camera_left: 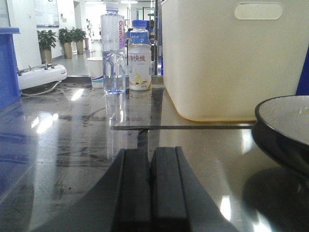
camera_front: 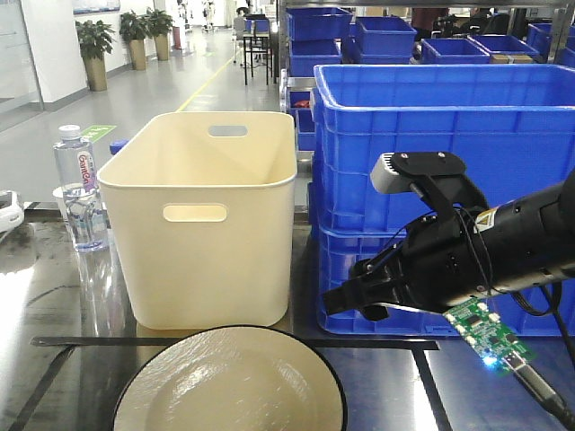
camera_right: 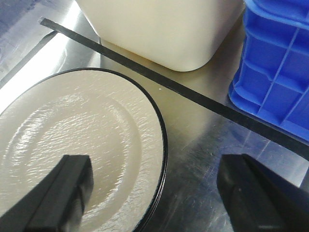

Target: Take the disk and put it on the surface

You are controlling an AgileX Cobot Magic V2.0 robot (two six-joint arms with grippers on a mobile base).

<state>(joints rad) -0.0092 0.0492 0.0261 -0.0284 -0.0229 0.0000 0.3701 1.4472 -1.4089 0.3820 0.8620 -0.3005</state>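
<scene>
glossy dark tabletop [camera_front: 503,377] with black tape lines [camera_right: 207,101] already carries the cream plate [camera_front: 229,382], inside the taped rectangle. right gripper [camera_right: 154,191] hangs spread wide, empty, one finger over the plate; best retreat straight upward, not touching the rim. left gripper [camera_left: 150,188] moves clenched. blue crates [camera_front: 431,135], cream bin [camera_front: 202,215] and bottles [camera_left: 113,48] stand behind.

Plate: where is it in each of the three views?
Front: plate at bottom centre, in front of the cream bin.
Left wrist: dark rim at the right edge, right of the bin.
Right wrist: fills lower left, between the open right gripper fingers.
Shared landmark: cream bin.
</scene>
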